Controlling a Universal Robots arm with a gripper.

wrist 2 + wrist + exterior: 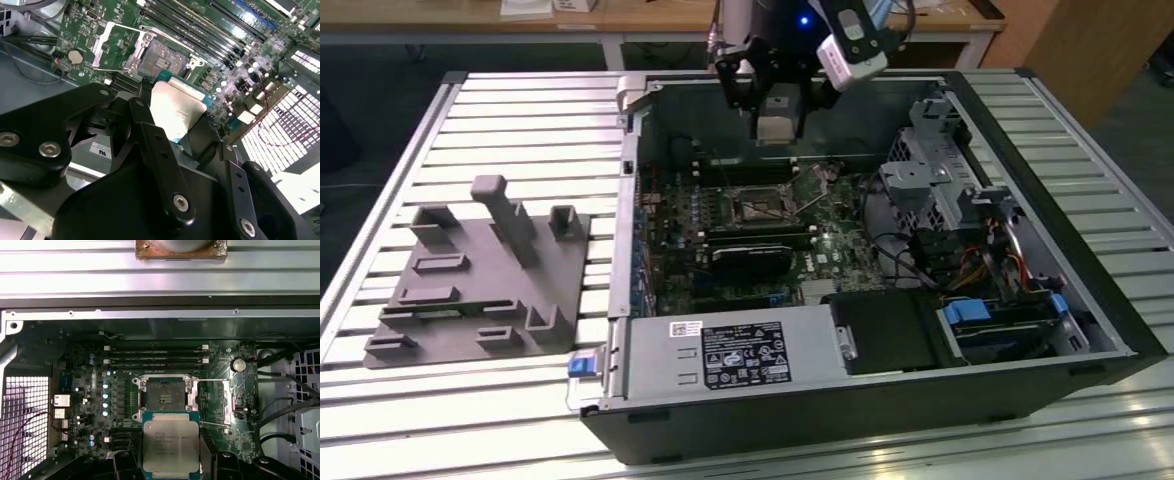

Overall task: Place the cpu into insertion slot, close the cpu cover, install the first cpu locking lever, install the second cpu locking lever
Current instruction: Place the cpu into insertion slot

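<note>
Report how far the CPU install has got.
Done: the gripper holds the cpu above the board. In hand: it hangs near the insertion slot, which is empty. Left: seating it, closing the cpu cover, open beside the slot, and both latching steps.

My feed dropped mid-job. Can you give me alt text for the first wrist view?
The cpu is gripped in the end effector, held over the motherboard just short of the empty insertion slot. The cpu cover is swung open beside the slot; memory slots lie beyond.

Arm down from above, gripper vertical (jaws tight on the cpu).
</note>
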